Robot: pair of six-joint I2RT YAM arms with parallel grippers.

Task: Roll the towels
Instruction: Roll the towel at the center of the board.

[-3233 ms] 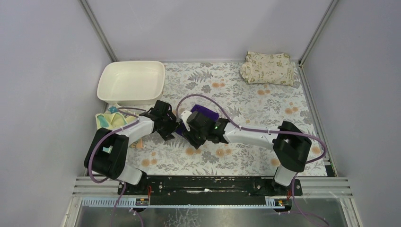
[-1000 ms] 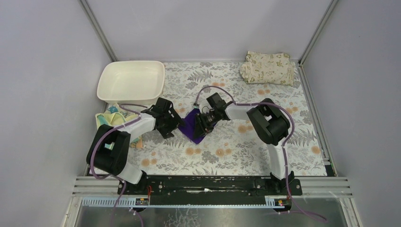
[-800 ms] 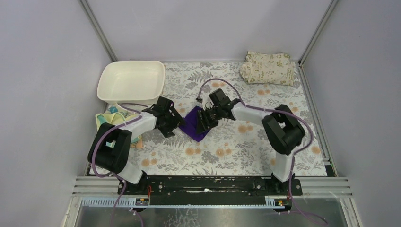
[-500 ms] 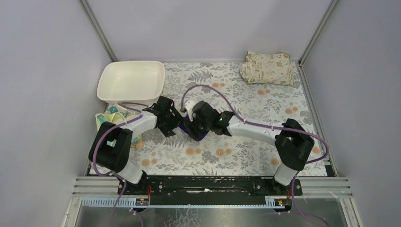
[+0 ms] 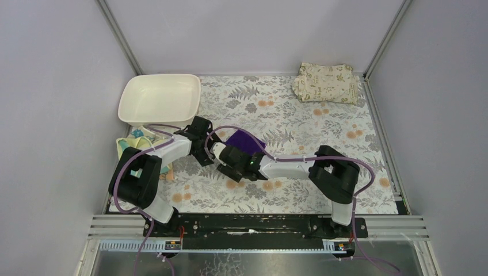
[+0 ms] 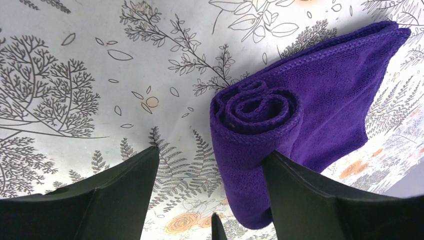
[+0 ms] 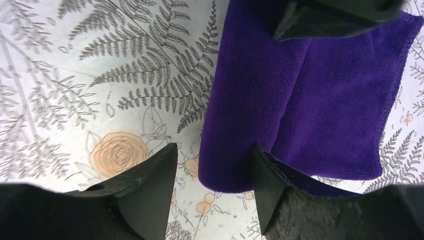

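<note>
The dark purple towel [image 5: 246,140] lies mid-table, partly rolled. Its spiral end [image 6: 259,107] faces the left wrist camera, and the flat unrolled part [image 6: 345,80] stretches away to the right. My left gripper [image 6: 211,150] is open and straddles that end of the roll, whose side rests against the right finger [image 6: 305,195]. My right gripper [image 7: 215,146] is open over the roll's other end [image 7: 235,115], the cloth against its right finger [image 7: 272,180]. A pale yellow towel with teal marks [image 5: 128,146] lies bunched at the left edge.
A white basin [image 5: 159,100] stands at the back left. A folded beige leaf-printed cloth [image 5: 327,82] sits in the back right corner. The two wrists [image 5: 221,155] are close together beside the purple towel. Enclosure walls ring the patterned tablecloth [image 5: 299,126].
The right arm has come down a little beside the purple towel, and its jaws have opened wider. The left gripper has stayed almost where it was.
</note>
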